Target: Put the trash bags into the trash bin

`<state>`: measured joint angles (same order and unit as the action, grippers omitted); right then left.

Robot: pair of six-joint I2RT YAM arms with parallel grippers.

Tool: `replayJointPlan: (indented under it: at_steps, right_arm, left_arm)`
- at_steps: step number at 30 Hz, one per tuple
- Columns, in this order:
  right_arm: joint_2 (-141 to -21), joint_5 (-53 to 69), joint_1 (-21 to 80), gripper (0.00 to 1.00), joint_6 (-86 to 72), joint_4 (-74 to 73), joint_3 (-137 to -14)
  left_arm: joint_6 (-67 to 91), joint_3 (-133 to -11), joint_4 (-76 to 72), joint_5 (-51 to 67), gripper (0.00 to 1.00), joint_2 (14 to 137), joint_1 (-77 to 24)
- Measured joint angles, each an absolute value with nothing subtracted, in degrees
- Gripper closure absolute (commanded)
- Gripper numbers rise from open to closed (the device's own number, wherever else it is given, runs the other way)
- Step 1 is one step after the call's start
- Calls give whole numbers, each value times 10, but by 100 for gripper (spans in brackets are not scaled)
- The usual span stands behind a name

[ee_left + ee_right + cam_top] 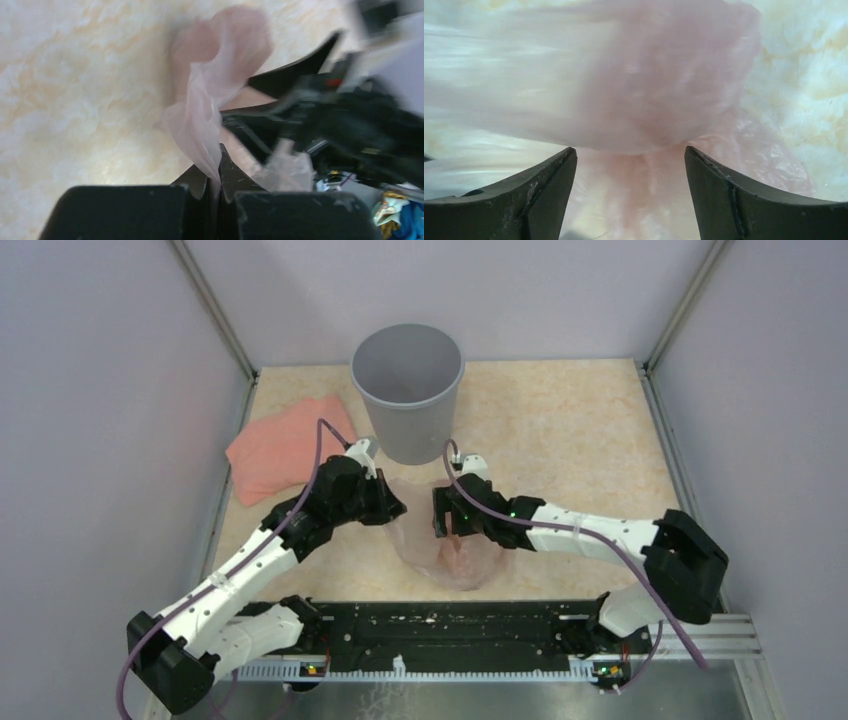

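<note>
The pale-pink translucent trash bag (455,555) lies crumpled on the table between my two arms, in front of the grey trash bin (407,390). My left gripper (392,508) is shut on the bag's left edge; in the left wrist view a strip of the film (202,107) runs up out of the closed fingers (234,172). At the bag's right side my right gripper (440,515) stands open. The right wrist view shows its fingers (544,182) spread wide over the pink film (644,95), holding nothing.
A folded salmon-pink cloth (285,445) lies left of the bin. The bin stands upright at the back centre, its mouth open upward. Grey walls close in both sides, and a black rail (450,625) runs along the near edge.
</note>
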<state>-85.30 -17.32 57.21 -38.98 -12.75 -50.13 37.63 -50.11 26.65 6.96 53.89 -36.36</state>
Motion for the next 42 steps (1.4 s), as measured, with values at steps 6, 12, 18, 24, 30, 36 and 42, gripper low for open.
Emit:
replayJointPlan:
  at_steps: [6, 12, 18, 24, 30, 36, 42]
  right_arm:
    - [-775, -159, 587, 14, -361, -164, -551]
    - [-696, -172, 587, 15, -362, -246, -555]
    - [-571, -180, 553, 32, -389, -300, -490]
    - [-503, -166, 501, 34, -423, -322, -374]
    - [-505, -149, 489, 23, -447, -312, -306]
    - [-553, -138, 465, 21, -451, -243, -277]
    - [-641, -139, 448, 26, -431, -164, -279]
  left_arm:
    - [380, -448, 282, 43, 100, 548, -364]
    - [383, -447, 282, 13, 100, 549, -364]
    - [385, -443, 284, -9, 100, 549, -363]
    - [390, -438, 287, -14, 100, 549, -363]
    - [395, -434, 298, -14, 100, 549, -363]
    - [401, -434, 310, -14, 100, 549, -363]
    - [400, -434, 322, -14, 100, 545, -363]
